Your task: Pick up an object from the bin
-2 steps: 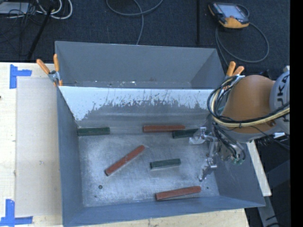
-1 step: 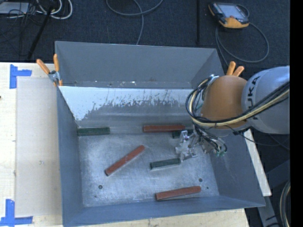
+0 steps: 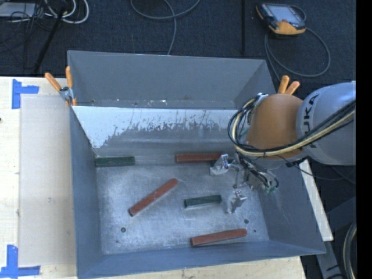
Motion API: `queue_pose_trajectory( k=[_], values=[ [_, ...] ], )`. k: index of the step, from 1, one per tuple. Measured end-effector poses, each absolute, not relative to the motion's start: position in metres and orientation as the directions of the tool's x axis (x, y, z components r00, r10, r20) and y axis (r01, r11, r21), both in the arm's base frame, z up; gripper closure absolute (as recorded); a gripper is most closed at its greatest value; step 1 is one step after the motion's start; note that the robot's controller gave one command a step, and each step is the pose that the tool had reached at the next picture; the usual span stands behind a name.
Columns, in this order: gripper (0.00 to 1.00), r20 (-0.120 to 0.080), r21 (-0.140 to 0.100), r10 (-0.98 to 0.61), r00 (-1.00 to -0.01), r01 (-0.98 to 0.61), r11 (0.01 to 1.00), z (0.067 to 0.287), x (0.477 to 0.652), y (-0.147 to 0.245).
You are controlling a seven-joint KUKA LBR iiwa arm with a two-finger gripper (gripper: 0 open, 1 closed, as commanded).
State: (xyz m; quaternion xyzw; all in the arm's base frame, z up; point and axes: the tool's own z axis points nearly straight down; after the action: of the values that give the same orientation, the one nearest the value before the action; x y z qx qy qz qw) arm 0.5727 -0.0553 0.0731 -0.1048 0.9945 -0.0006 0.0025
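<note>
Five slim bars lie scattered flat on the floor of the grey metal bin (image 3: 168, 80), none touching another. The end effector (image 3: 229, 183) hangs low over the right part of the floor, below the orange cover (image 3: 273, 124) on the arm's wrist. It is spread wide: its two metal fingers (image 3: 221, 165) stand apart, one toward the back wall and one toward the front, with nothing between them.

Two bars are nearest to it. A short dark green bar (image 3: 202, 201) lies just left of the front finger, close by but apart from it. A back reddish-brown bar (image 3: 196, 157) lies along the foot of the back wall, its right end just beside the back finger — whether they touch I cannot tell.

Farther left, a slanted reddish-brown bar (image 3: 153, 196) lies across the middle of the floor. A second dark green bar (image 3: 114, 161) rests at the back left, and a front reddish-brown bar (image 3: 218, 237) lies near the front wall — well clear of the fingers.
</note>
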Motion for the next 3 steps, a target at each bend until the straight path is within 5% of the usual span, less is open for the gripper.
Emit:
queue_pose_trajectory(
  k=[1, 2, 3],
  values=[
    [1.0, -0.009, -0.003, -0.211, -0.977, -0.211, 0.978, 0.0752, 0.5742, -0.0549],
    [0.0, -0.005, -0.002, -0.212, -0.977, -0.212, 0.977, 0.073, 0.5727, -0.0549],
    [0.0, -0.005, -0.002, -0.212, -0.977, -0.212, 0.977, 0.0731, 0.5727, -0.055]
  ],
)
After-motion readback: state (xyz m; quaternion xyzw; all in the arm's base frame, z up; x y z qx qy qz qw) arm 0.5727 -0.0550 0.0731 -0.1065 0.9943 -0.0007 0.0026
